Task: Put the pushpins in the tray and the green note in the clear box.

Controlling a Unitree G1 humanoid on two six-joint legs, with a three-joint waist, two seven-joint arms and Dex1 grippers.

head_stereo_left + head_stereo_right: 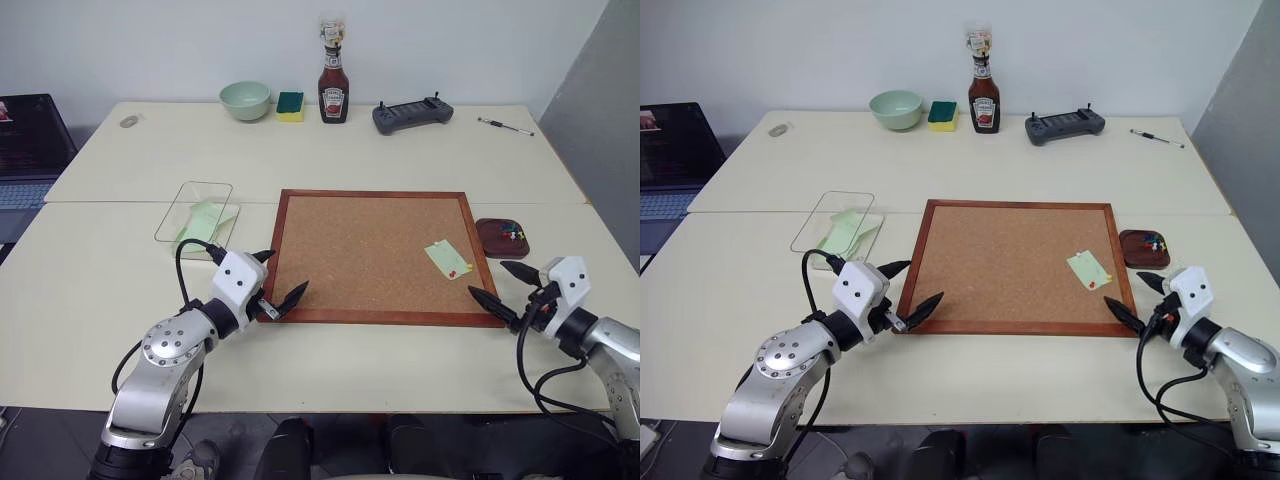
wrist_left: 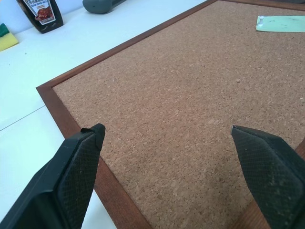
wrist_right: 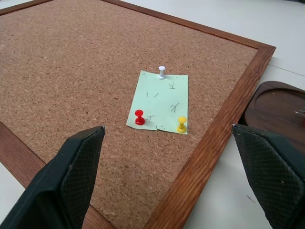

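Right gripper [image 1: 510, 284] hangs wide open and empty at the corkboard [image 1: 370, 250] corner, facing the green note [image 3: 159, 101] — pinned by three pushpins [image 3: 139, 117] beside the tray [image 1: 495, 240] — while my left gripper [image 1: 278, 277] idles, equally spread.

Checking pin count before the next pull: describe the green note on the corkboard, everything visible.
The green note is a small pale green paper slip with faint pen marks, lying flat near the corkboard's right edge, beside the tray. Three pushpins hold it: white at one end, red and yellow at the other. No gripper touches it.
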